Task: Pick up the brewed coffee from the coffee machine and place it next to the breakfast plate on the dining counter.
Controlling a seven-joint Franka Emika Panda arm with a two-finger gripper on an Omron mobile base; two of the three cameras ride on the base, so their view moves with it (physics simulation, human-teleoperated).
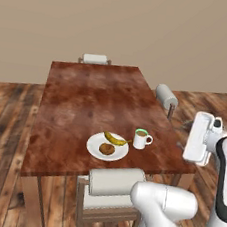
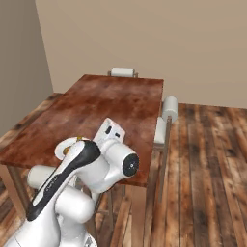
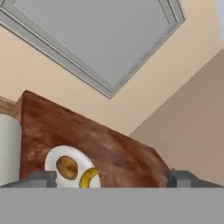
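Note:
The brewed coffee, a small white mug [image 1: 141, 138], stands upright on the dining counter [image 1: 86, 102], just right of the breakfast plate [image 1: 95, 144] and apart from it. A banana [image 1: 114, 139] and a brown pastry [image 1: 106, 149] lie on that plate. My white hand [image 1: 199, 138] hangs off the counter's right edge, well right of the mug. In the hand view my gripper [image 3: 113, 179] is open with nothing between its fingers, and the plate [image 3: 54, 162] lies ahead on the counter [image 3: 113, 148]. The coffee machine is out of view.
Grey cushioned chairs stand at the near side [image 1: 115, 182], the right side [image 1: 166, 96] and the far end [image 1: 95, 59] of the counter. A beige wall rises behind it. Wooden floor lies open to the right [image 2: 207, 159]. My own arm [image 2: 82, 164] hides part of the counter's near edge.

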